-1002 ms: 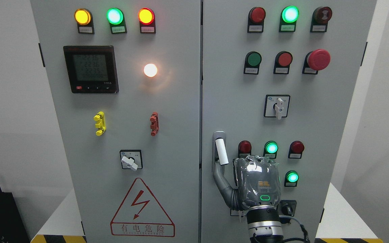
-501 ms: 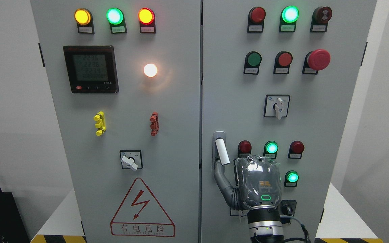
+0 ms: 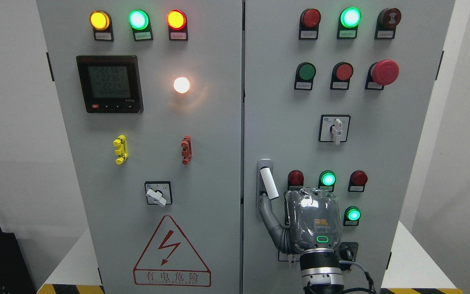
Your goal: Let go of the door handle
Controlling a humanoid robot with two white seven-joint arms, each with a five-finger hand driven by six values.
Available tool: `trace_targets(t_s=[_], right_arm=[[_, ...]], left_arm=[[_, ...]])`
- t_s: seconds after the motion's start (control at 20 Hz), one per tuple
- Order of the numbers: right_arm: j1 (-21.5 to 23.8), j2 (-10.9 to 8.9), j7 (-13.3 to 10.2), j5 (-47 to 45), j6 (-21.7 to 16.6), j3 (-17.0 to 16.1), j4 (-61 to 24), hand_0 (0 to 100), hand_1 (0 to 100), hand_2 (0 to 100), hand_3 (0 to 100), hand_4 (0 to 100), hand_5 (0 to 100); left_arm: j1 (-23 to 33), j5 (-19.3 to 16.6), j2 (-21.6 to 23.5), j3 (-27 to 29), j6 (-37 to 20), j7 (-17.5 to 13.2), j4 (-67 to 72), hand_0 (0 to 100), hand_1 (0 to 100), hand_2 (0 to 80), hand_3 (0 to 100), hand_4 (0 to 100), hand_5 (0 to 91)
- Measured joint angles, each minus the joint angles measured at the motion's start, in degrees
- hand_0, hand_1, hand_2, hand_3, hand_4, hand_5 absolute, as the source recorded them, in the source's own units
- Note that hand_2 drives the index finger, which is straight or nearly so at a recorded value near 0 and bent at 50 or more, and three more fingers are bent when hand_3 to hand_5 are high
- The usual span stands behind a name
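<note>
Right hand (image 3: 313,222), fingers unreadable, thumb touching door handle (image 3: 268,183) at its upper left

The cabinet has two doors (image 3: 202,163), one door handle (image 3: 268,183) and one robot hand (image 3: 314,222). It also has one meter (image 3: 109,83), three rotary switches (image 3: 334,128), one warning triangle (image 3: 171,253) and four lit green lamps (image 3: 350,17).
</note>
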Motion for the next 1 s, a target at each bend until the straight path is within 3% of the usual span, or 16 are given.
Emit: trace_targets(t_s=[1.0], right_arm=[[-0.1, 0.03, 0.1, -0.2, 0.1, -0.2, -0.2, 57, 4, 98, 100, 100, 98]], left_arm=[[0.0, 0.0, 0.0, 0.0, 0.0, 0.0, 0.0, 12, 39, 0.0, 0, 0, 0.0]])
